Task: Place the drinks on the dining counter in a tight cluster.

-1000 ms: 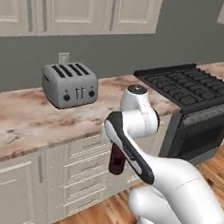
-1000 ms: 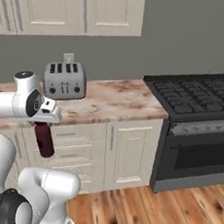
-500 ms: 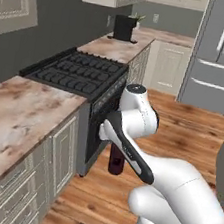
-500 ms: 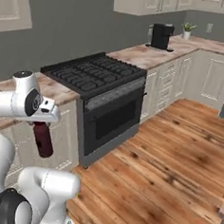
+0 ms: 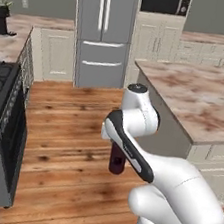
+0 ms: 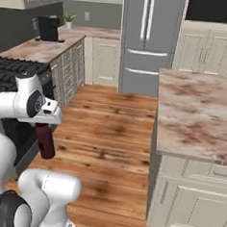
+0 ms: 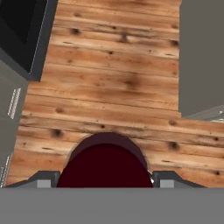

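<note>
Pincer (image 6: 45, 130) first: we have it closed on the dark maroon bottle (image 6: 45, 142), which hangs upright below the hand, held near its top, well above the wooden floor (image 6: 111, 130). In the hand view the bottle (image 7: 105, 164) sits between the two dark fingertips (image 7: 43, 179), its rounded body fills the lower middle, and only floor boards lie beneath it.

Going left to right in the right base view, we see the black stove (image 6: 7, 73) at the left edge, just beside the arm, then the bottle in our grip, then the open run of floor with the grey fridge (image 6: 148, 38) behind it, and at the right the dining surface (image 6: 197, 112), a marbled slab over cream cabinets. In the left base view the bottle (image 5: 117, 160) hangs low beside the arm and the surface (image 5: 202, 96) lies to its right, higher than the bottle.

We judge the step in hand to be carrying this drink across to that slab. To do it well we should keep the bottle upright and the grip firm, and raise it clear above the slab's near edge before we swing over. We should then set it down well in from the rim, leaving room for the other drinks close around it.
</note>
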### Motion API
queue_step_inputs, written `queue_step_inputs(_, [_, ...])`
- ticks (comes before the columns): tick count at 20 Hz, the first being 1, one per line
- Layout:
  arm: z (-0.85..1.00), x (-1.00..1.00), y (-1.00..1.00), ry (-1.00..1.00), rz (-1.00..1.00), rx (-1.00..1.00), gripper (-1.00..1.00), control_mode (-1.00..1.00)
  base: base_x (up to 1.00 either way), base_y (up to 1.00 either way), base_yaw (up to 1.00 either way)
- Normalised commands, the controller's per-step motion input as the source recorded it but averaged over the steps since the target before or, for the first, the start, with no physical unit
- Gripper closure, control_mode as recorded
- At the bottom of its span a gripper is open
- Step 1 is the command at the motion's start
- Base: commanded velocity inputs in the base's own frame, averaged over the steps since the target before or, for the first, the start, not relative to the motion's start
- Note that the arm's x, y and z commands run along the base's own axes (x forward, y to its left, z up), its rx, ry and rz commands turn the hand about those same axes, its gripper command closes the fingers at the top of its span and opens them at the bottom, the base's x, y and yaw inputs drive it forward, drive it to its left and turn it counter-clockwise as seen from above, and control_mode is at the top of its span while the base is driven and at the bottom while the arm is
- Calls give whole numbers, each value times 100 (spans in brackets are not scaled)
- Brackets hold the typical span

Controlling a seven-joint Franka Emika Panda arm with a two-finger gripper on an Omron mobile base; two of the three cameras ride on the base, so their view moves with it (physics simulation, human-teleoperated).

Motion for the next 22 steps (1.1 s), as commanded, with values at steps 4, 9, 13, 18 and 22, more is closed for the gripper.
queue_step_inputs(4, [0,0,0,0,0,0,100,100,35,-43,-18])
queue_step_inputs(9, [0,0,0,0,0,0,100,100,43,-54,0])
queue_step_inputs(13, [0,0,0,0,0,0,100,100,34,-63,0])
queue_step_inputs(18, [0,0,0,0,0,0,100,100,21,-67,0])
queue_step_inputs(22, [0,0,0,0,0,0,100,100,19,-71,0])
